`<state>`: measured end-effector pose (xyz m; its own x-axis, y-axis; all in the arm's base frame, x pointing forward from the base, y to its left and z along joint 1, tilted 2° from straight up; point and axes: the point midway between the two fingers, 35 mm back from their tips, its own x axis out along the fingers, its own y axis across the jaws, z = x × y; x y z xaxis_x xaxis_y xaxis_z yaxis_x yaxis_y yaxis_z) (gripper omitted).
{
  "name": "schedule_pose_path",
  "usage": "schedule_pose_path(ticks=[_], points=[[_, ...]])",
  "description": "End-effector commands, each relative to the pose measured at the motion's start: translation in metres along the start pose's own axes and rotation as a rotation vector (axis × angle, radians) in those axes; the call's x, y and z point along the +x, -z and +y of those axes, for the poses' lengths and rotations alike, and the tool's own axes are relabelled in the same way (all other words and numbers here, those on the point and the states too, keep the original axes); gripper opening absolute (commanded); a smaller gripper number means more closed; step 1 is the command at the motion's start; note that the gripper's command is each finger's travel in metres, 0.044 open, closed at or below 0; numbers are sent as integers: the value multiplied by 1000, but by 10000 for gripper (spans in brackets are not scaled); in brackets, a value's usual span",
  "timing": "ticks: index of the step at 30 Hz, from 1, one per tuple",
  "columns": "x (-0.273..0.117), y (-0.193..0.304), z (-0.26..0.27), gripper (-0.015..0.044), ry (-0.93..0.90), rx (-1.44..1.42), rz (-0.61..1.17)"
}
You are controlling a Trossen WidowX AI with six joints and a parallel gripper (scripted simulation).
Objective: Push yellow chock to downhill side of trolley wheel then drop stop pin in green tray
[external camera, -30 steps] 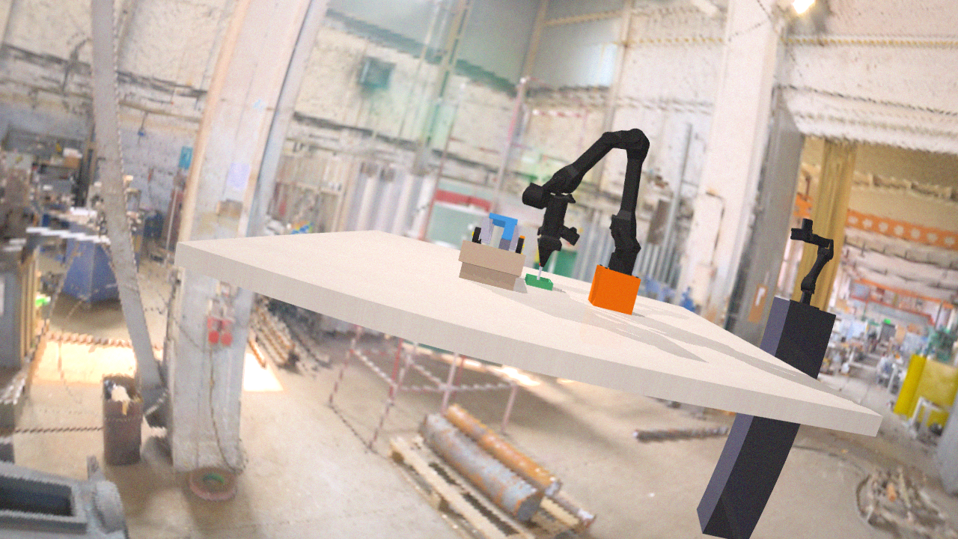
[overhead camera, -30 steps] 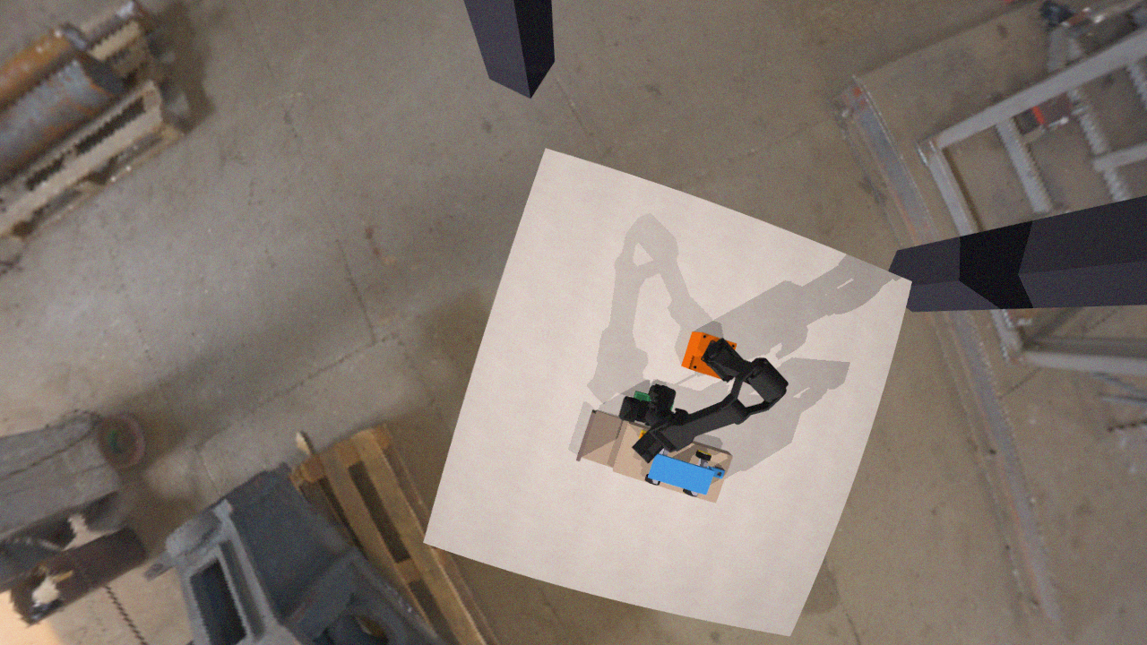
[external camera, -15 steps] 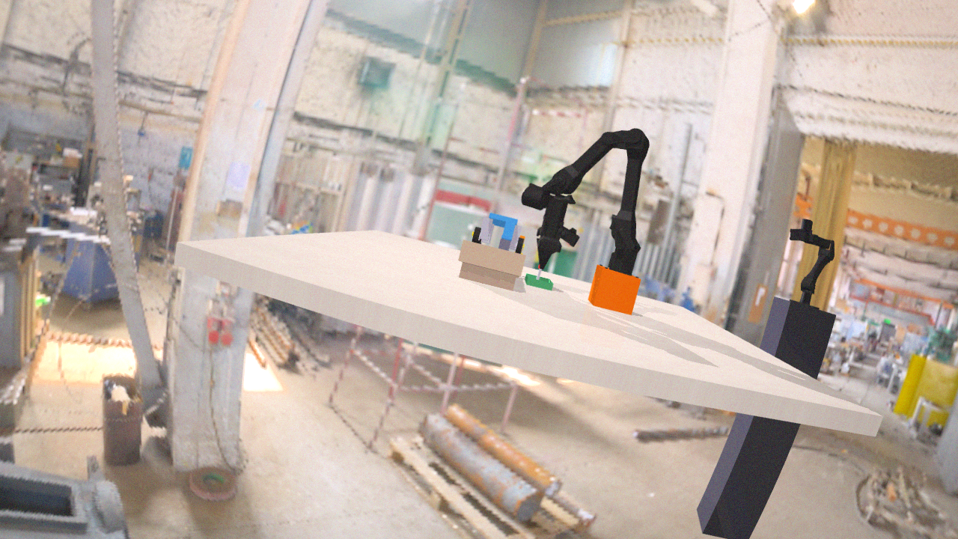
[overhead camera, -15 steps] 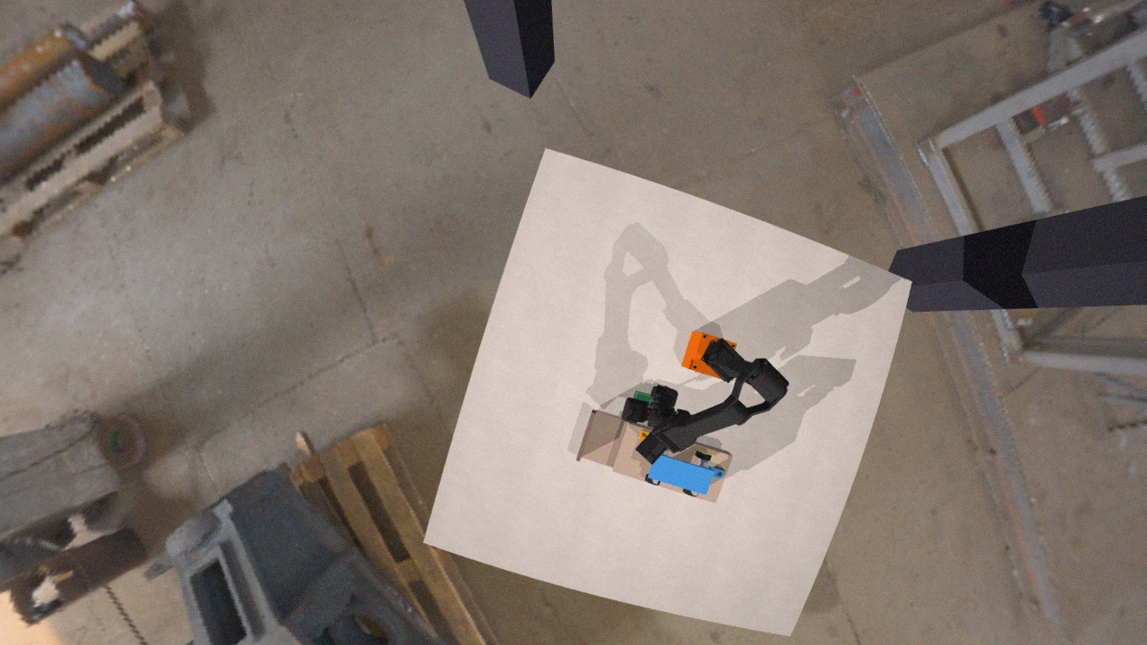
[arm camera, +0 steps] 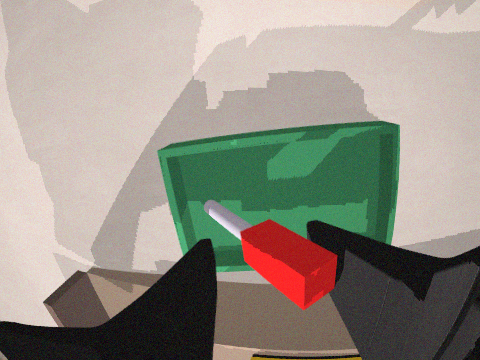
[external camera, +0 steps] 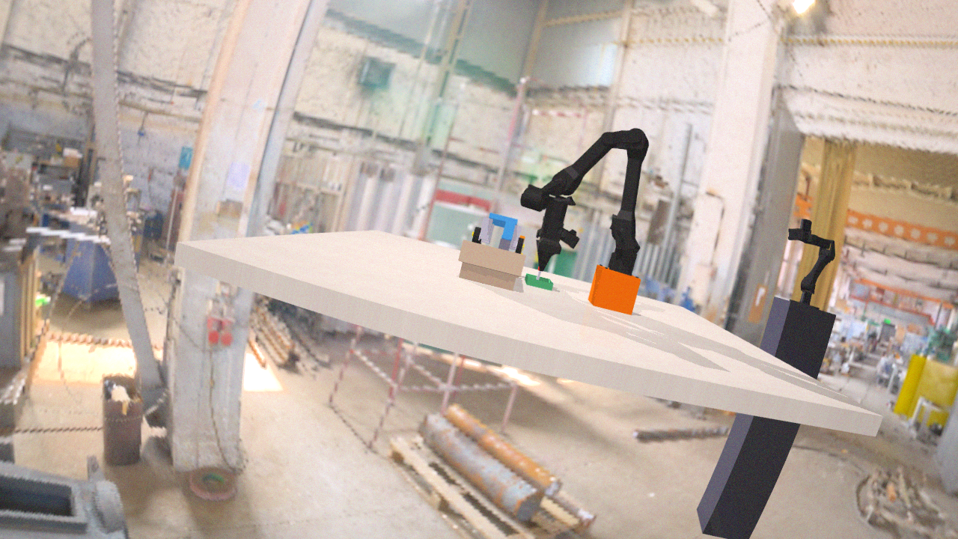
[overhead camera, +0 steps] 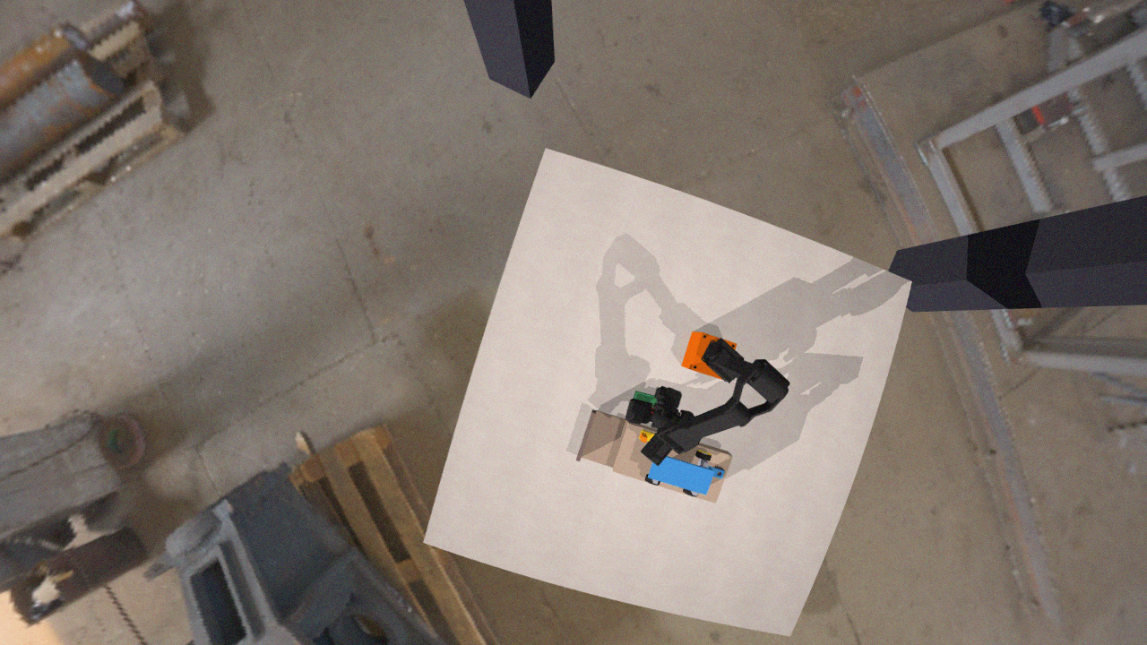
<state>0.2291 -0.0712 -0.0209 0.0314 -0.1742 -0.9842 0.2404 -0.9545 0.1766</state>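
My gripper (external camera: 540,268) (arm camera: 260,240) is partly open over the green tray (overhead camera: 643,396) (external camera: 539,284) (arm camera: 395,170). The stop pin (arm camera: 287,260) slants between the fingers, its red head beside the right finger with a gap to the left one. Its grey shaft points into the tray; whether the tip rests on the floor is unclear. The blue-topped trolley (overhead camera: 681,475) (external camera: 504,219) stands on the ramp (overhead camera: 601,441) (external camera: 492,259) (arm camera: 260,312). The yellow chock (overhead camera: 646,437) (arm camera: 307,358) is on the ramp near the trolley's downhill end; the arm hides any wheel contact.
The orange block (overhead camera: 695,353) (external camera: 613,289) under the arm's base stands on the table (overhead camera: 561,321) (external camera: 321,281). The ramp's side lies close beside the tray. The black arm (overhead camera: 713,421) (external camera: 596,160) reaches over the ramp and part of the trolley.
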Motion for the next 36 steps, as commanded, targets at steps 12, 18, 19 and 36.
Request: schedule_pose_path(ticks=[12, 18, 19, 36], points=[[5, 0, -11, 190, -4, 3, -2], [7, 0, -16, 190, -3, 3, -2], [7, 0, -17, 190, -3, 3, -2], [15, -2, -27, 190, -2, 3, -2]])
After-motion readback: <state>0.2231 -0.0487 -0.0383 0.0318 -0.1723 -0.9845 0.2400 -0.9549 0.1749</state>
